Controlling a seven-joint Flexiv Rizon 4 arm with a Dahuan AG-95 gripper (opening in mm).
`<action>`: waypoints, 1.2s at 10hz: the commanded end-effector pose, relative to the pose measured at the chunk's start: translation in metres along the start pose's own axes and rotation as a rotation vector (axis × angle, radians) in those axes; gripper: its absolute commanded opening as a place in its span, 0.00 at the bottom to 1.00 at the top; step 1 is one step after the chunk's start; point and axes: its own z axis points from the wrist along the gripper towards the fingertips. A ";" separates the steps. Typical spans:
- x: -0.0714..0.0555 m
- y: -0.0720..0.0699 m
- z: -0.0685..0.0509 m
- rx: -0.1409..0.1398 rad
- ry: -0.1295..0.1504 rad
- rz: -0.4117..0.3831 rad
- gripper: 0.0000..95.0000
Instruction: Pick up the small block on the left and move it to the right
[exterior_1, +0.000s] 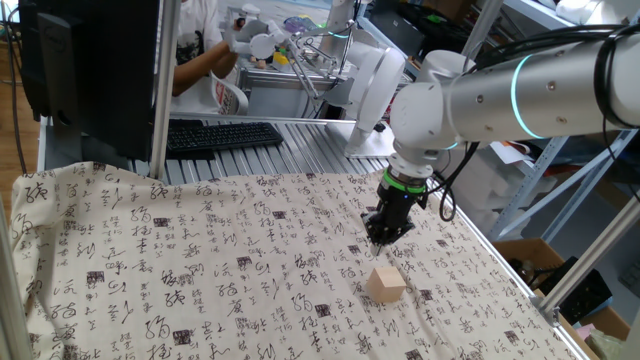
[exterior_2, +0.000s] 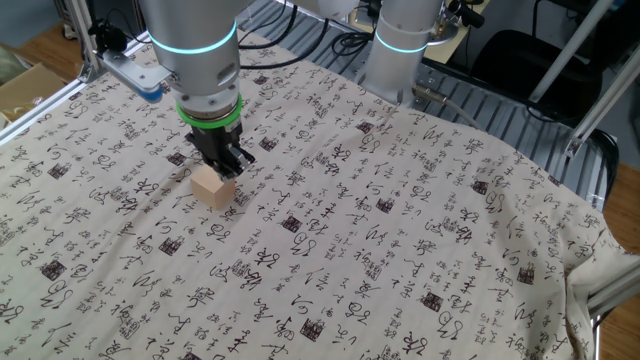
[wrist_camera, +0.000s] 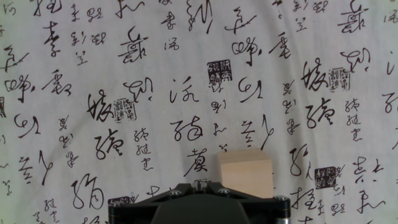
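Note:
The small block (exterior_1: 386, 284) is a plain light tan wooden cube that rests on the calligraphy-printed cloth. It also shows in the other fixed view (exterior_2: 213, 187) and low in the hand view (wrist_camera: 245, 173). My gripper (exterior_1: 387, 234) hangs well above the cloth, right beside the block and a little behind it, also seen in the other fixed view (exterior_2: 224, 167). Its fingers look closed together and hold nothing. In the hand view only the dark gripper body (wrist_camera: 199, 202) shows at the bottom edge, with the block just ahead and to its right.
The printed cloth (exterior_1: 200, 270) covers the table. A keyboard (exterior_1: 220, 135) and a monitor (exterior_1: 90, 70) stand beyond the far edge. A second robot base (exterior_2: 400, 50) stands at the table's back in the other fixed view. A metal frame post (exterior_1: 160, 90) rises at the left.

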 end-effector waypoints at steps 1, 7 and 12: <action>0.001 0.000 0.001 0.002 -0.007 -0.003 0.00; 0.009 -0.013 0.009 0.027 -0.018 -0.028 0.00; 0.005 -0.036 0.015 0.034 -0.020 -0.048 0.00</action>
